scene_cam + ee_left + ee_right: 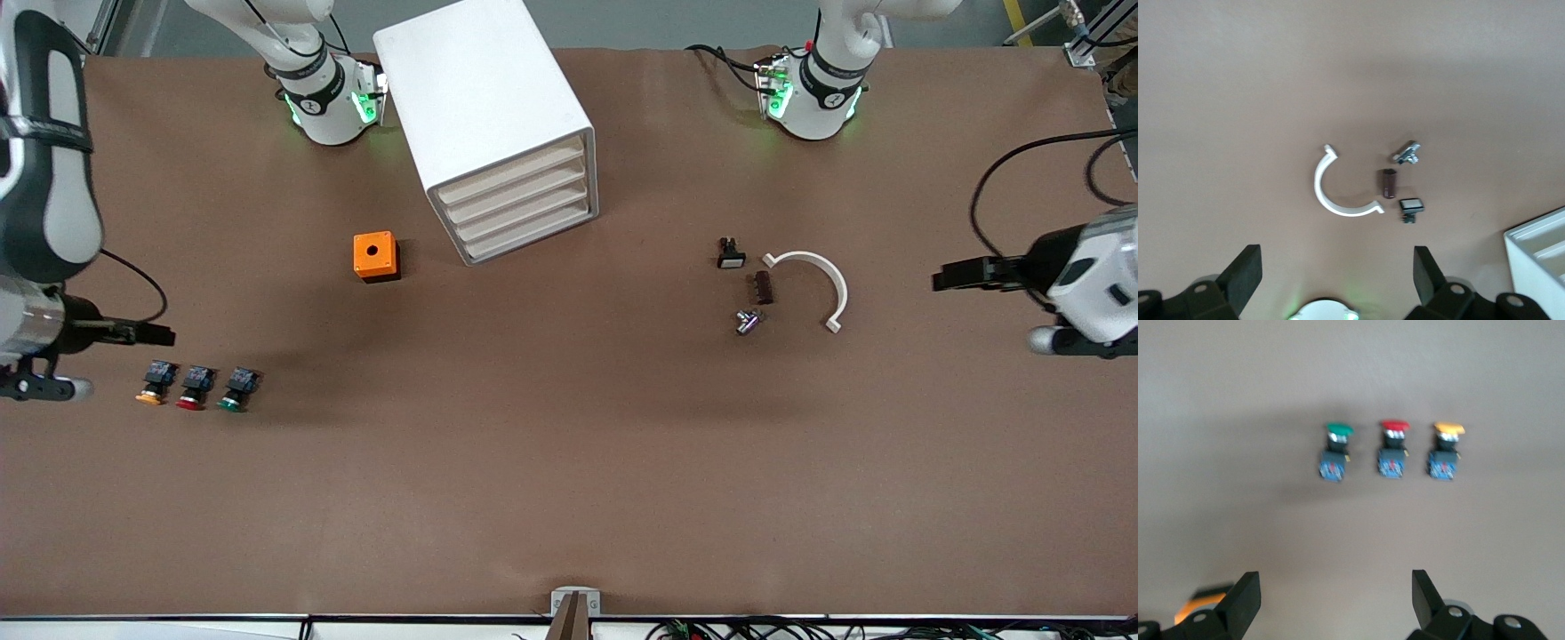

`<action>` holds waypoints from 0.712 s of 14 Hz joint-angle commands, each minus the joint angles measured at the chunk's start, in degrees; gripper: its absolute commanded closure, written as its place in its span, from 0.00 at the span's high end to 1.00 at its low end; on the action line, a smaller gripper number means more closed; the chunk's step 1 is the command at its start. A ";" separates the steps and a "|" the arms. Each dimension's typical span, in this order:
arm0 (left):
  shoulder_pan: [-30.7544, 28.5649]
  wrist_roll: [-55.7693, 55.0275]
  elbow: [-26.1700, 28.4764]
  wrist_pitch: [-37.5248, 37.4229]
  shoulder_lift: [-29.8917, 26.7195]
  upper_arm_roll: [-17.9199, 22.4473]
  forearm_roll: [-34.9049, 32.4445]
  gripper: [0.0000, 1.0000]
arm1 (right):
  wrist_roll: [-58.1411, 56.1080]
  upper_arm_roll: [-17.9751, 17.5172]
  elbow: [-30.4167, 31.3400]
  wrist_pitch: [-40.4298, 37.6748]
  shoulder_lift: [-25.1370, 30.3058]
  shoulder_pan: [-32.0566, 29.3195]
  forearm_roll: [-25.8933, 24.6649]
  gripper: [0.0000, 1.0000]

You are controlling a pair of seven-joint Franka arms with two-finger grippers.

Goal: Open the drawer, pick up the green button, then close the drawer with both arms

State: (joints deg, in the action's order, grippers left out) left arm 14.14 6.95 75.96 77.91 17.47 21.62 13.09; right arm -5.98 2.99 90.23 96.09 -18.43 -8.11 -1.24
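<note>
The green-capped button [238, 389] lies on the table at the right arm's end, beside a red-capped [194, 388] and an orange-capped one [153, 383]. It also shows in the right wrist view [1336, 450]. The white drawer cabinet [484, 116] stands between the arms' bases, its several drawers [520, 207] all shut. My right gripper [151, 335] hangs open and empty over the table by the buttons [1336, 587]. My left gripper [953, 277] hangs open and empty over the left arm's end of the table [1337, 263].
An orange box [375, 256] with a round hole sits next to the cabinet. A white curved bracket [813, 276] and three small parts [747, 289] lie toward the left arm's end. They also show in the left wrist view [1338, 193], with the cabinet's corner [1538, 260].
</note>
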 commanded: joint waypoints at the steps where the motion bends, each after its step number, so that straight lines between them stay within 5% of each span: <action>1: -3.58 4.90 1.91 1.10 -3.40 -1.06 -1.14 1.00 | -2.37 -0.70 -4.18 -8.17 1.90 -2.43 0.01 1.00; 3: -5.68 5.17 1.91 3.03 -3.32 -1.49 -1.31 1.00 | -2.37 -0.70 -3.92 -11.34 4.88 -2.79 -0.33 1.00; 6: -15.00 5.35 1.82 6.28 -3.32 -12.72 -3.05 1.00 | -2.11 -0.79 -3.74 -14.52 6.83 -2.87 0.10 1.00; 10: -11.59 3.95 1.91 8.66 -4.10 -13.27 -6.59 1.00 | -2.11 -1.23 -3.74 -13.65 7.62 -2.35 0.19 1.00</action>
State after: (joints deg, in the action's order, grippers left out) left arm 1.16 11.37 76.87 85.37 15.05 8.80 8.19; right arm -7.71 2.49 85.91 81.98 -11.77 -10.35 -1.22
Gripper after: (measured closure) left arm 0.000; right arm 0.000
